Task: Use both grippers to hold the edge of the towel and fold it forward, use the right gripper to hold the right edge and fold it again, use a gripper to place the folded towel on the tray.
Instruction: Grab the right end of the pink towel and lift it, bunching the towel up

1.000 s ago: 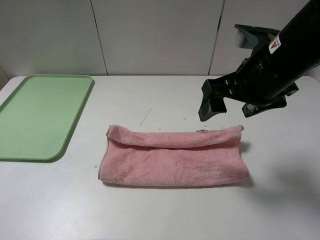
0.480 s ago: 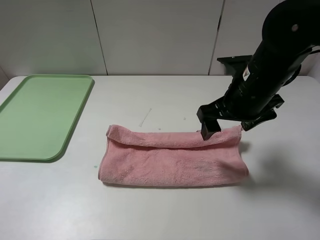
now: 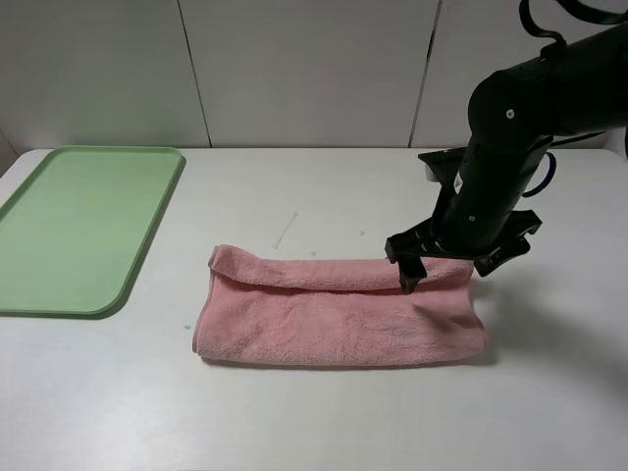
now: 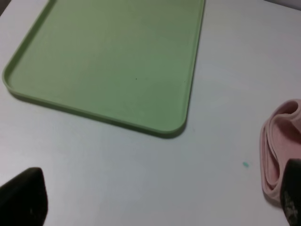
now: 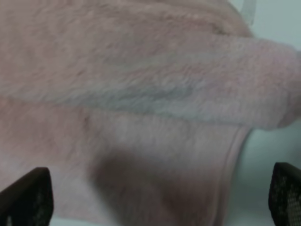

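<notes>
The dusty-pink towel (image 3: 339,312) lies folded once in the middle of the table, its rolled fold along the far side. My right gripper (image 3: 446,271) is above the towel's right end, open, not yet touching it. Up close, the right wrist view shows the towel (image 5: 131,94) and its stitched hem (image 5: 231,165) between the wide-apart tips of the right gripper (image 5: 155,202). The light-green tray (image 3: 78,226) sits bare at the far left. My left gripper (image 4: 157,207) is open above the table near the tray (image 4: 108,56) and the towel's left end (image 4: 280,146); the high view does not show it.
A small teal speck (image 3: 184,327) lies on the white table (image 3: 314,422) just left of the towel, and a faint scratch mark (image 3: 286,231) behind it. White wall panels close off the far side.
The right arm has swung in and come down from above the table behind the towel to just above its right end. The towel and tray have not moved.
</notes>
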Robot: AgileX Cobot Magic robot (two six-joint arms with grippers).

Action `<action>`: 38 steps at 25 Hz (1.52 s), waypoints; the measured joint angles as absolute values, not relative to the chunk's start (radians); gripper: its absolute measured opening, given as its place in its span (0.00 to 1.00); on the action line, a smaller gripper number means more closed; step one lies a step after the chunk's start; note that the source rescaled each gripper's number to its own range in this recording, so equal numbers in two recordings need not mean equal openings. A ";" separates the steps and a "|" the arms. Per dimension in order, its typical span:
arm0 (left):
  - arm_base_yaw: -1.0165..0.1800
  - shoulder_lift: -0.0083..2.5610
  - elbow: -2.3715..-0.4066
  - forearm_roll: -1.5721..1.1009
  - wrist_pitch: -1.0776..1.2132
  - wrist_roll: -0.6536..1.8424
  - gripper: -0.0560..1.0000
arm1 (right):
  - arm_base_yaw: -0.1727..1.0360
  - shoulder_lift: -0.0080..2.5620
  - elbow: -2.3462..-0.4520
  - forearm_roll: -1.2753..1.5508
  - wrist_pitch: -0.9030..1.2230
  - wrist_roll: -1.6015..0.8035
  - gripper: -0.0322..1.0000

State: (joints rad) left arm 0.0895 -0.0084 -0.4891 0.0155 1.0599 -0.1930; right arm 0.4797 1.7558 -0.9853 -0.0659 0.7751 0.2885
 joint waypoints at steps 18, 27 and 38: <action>0.089 -0.008 -0.489 0.015 1.059 -0.193 1.00 | 0.365 1.878 -0.852 0.053 0.570 0.157 1.00; 0.089 -0.008 -0.489 0.015 1.059 -0.193 1.00 | 0.364 1.923 -0.857 0.054 0.550 0.143 1.00; 0.089 -0.008 -0.489 0.015 1.058 -0.193 1.00 | 0.372 1.923 -0.861 0.103 0.539 0.131 0.16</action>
